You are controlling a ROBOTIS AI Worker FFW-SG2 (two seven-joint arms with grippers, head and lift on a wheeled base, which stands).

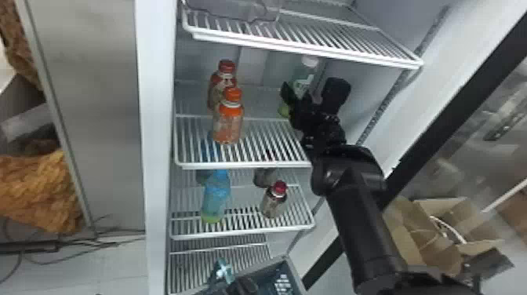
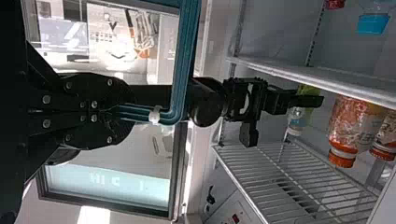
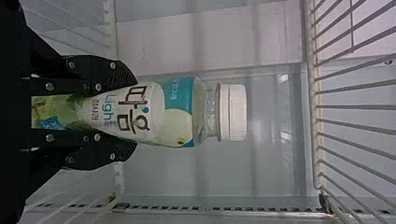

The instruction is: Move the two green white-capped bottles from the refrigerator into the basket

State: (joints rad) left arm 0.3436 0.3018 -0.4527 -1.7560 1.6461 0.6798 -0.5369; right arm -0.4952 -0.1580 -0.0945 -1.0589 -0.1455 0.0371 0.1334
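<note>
The right gripper [image 3: 134, 112] grasps a green white-capped bottle [image 3: 175, 113] low down, upright at the refrigerator shelf [image 1: 243, 166]—likely for control—while the left gripper [image 2: 128, 111] clenches the basket [image 2: 184, 51] by its rim, presumably to steady it.

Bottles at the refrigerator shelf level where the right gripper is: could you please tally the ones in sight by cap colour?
Orange or red caps: 2 (front bottle, bottle behind it)
White caps: 1 (green bottle)
Total: 3 bottles in sight
</note>
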